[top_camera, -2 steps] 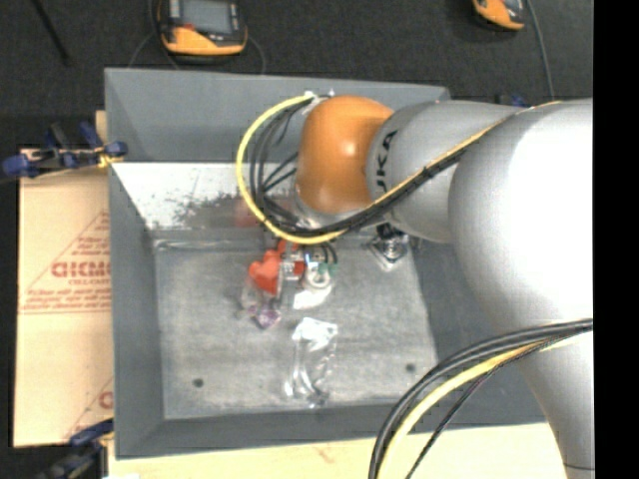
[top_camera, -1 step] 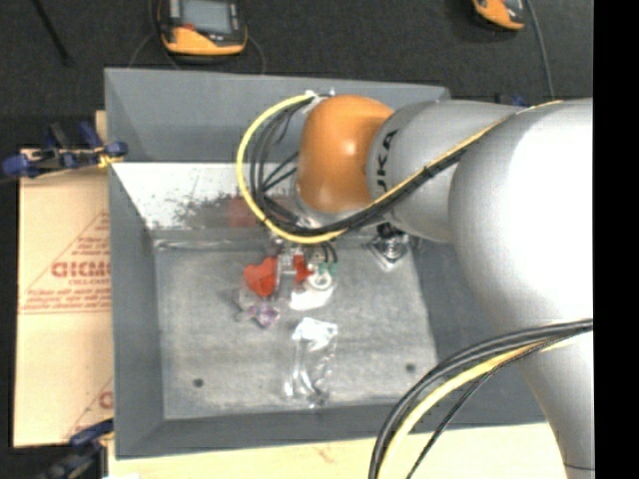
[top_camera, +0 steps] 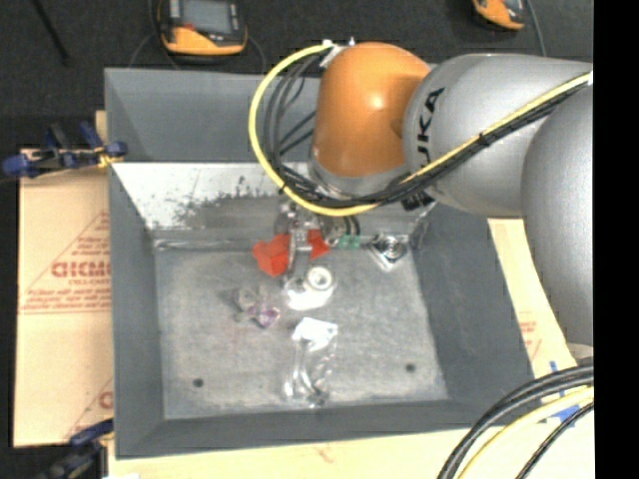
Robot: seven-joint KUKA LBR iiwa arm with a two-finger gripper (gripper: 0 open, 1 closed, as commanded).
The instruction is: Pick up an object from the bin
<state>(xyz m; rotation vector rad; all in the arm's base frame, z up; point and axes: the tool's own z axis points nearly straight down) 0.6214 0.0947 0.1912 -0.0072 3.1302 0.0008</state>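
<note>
Since the task names no thing, I take the nearest one: the small red plastic block (top_camera: 268, 256) near the middle of the back of the grey metal bin (top_camera: 135, 267), just left of the gripper (top_camera: 299, 263), which reaches down beside it. Whether the jaws are open or closed I cannot tell. The block looks light, stiff and unlikely to break. Its faces may be smooth, so a grip across two opposite flat sides seems safest.

Counting from the left, I see one pale purple clear bit (top_camera: 263, 315), one red block, one crumpled clear plastic wrapper (top_camera: 307, 381), one white and clear scrap (top_camera: 314, 332), one white round ring (top_camera: 319, 279), one small green piece (top_camera: 348, 239) and one shiny silver metal part (top_camera: 387, 253).
</note>
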